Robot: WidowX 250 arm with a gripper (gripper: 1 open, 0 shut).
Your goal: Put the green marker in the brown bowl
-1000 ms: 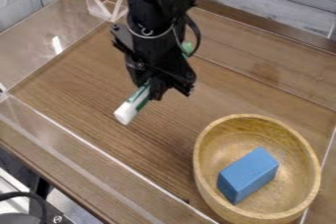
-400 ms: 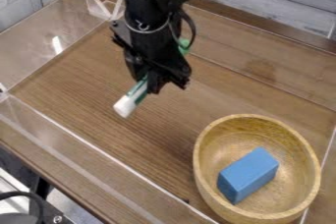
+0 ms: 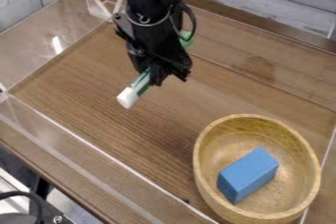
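Observation:
My gripper (image 3: 153, 77) hangs from the black arm over the middle of the wooden table and is shut on the green marker (image 3: 133, 93). The marker slants down to the left out of the fingers, its white end lowest and a green band just above it. Its cap end sticks out behind the gripper, at the upper right. The brown bowl (image 3: 257, 121), wide and of light wood, stands at the front right, well apart from the gripper.
A blue rectangular block (image 3: 249, 175) lies inside the bowl. Clear plastic walls (image 3: 59, 41) fence the wooden table (image 3: 79, 90) on the left, back and front. Cables trail behind the arm at the back.
The gripper, with the marker in it, has shifted a little toward the back of the table, further from the bowl. It stays shut. Bowl and block have not moved.

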